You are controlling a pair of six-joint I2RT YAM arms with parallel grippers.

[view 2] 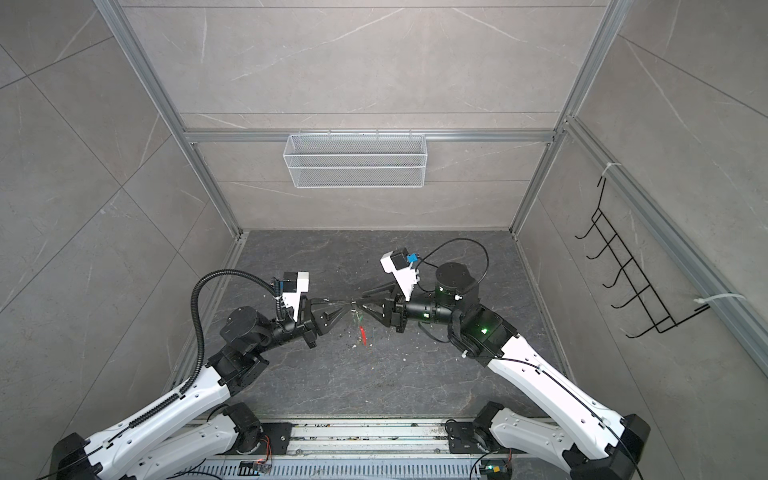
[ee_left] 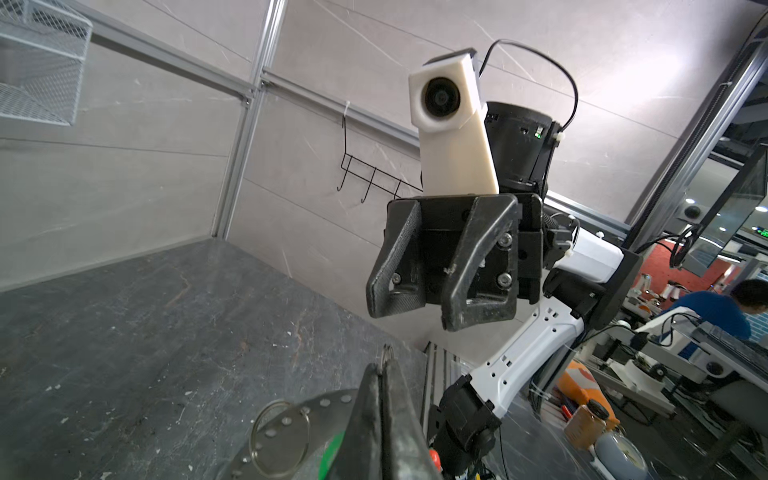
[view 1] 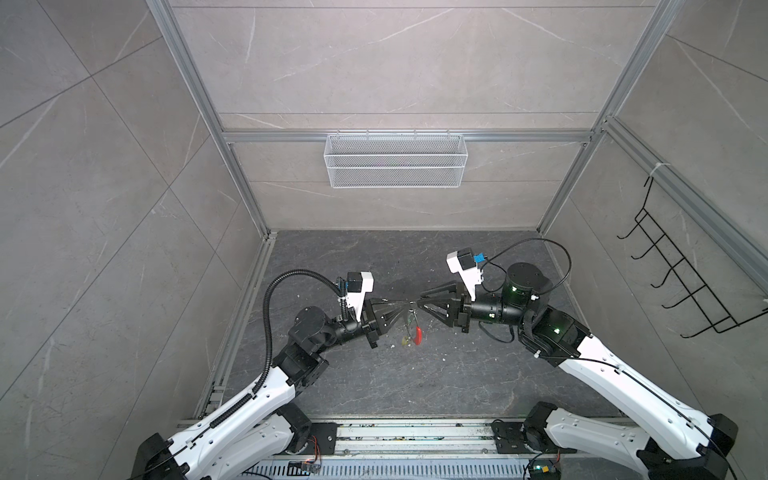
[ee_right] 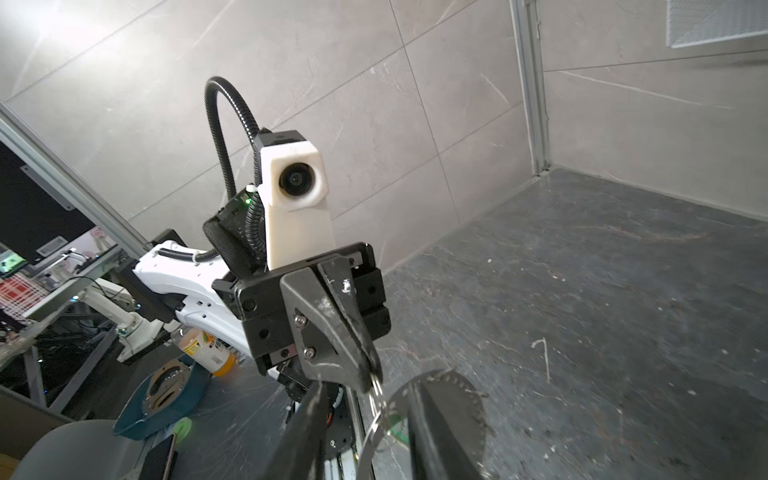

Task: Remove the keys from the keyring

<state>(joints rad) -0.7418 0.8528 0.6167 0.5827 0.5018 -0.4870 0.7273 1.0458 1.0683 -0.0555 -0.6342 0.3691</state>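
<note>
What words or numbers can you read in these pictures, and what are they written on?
No text can be read anywhere in these pictures.
The bottle label in the right wrist view has print and a barcode, but it is too blurred to read.
The green lit display at the edge of the left wrist view is too blurred to read.

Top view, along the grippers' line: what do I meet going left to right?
Black corrugated cable hose, white left wrist camera housing, black left gripper shut on a small silver ring, black right gripper with jaws apart, white right wrist camera housing, black wire hook rack.
</note>
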